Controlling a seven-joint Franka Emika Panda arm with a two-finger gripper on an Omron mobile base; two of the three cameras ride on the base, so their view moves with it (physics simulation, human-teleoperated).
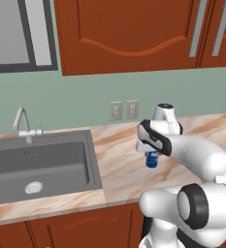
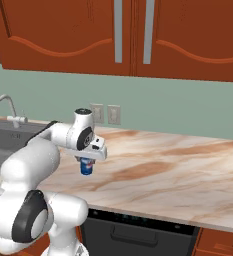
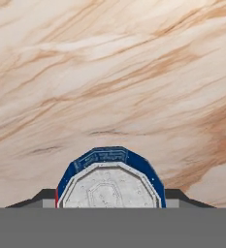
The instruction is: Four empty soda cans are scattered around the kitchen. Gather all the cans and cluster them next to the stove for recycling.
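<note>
The claw [image 2: 87,161] points straight down over the beige marbled countertop [image 2: 178,170] and is clamped on a blue soda can [image 2: 86,167], one finger on each side of the can's upper part. In the hand view the can's silver top [image 3: 109,189] sits between the two dark fingertips [image 3: 46,196], with the blue wall showing around its far edge and bare marbled stone beyond it. From the left base view the can [image 1: 152,159] hangs upright directly under the claw [image 1: 151,153]; whether its base touches the counter or rides just above it cannot be told. Well off to the claw's left lies the grey sink [image 1: 41,169] with its curved faucet [image 1: 23,124]. Behind the claw, on the pale green wall, are two wall outlets [image 1: 124,110], and above them reddish-brown wooden cabinets [image 1: 134,34]. Below the counter edge in front of the claw a dark appliance front [image 2: 138,232] shows.
</note>
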